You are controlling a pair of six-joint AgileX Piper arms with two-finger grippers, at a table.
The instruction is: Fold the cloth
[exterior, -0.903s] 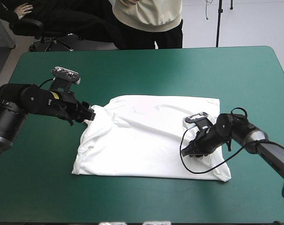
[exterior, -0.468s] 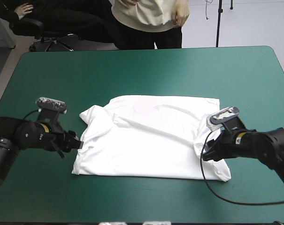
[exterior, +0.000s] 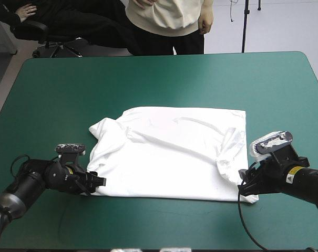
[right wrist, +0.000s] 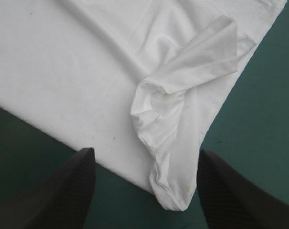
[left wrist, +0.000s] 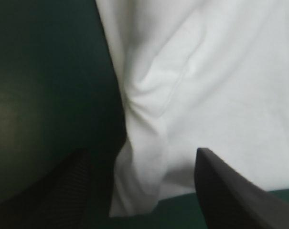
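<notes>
From above, the T-shirt (exterior: 169, 152) lay spread nearly flat on the teal-green table (exterior: 164, 79), across its middle and nearer half, rumpled along both sides. The left gripper (exterior: 97, 182) sat low at the shirt's near left corner and the right gripper (exterior: 247, 187) at its near right corner. That pairing probably set up lifting the near hem for a fold away from the robot. In the left wrist view, the black fingers (left wrist: 63, 186) stood apart, released, with the hem corner lying between them on the cover. In the right wrist view, that arm's fingers were likewise spread and empty, the corner and a crumpled sleeve (right wrist: 182, 95) resting between them, ungrasped.
</notes>
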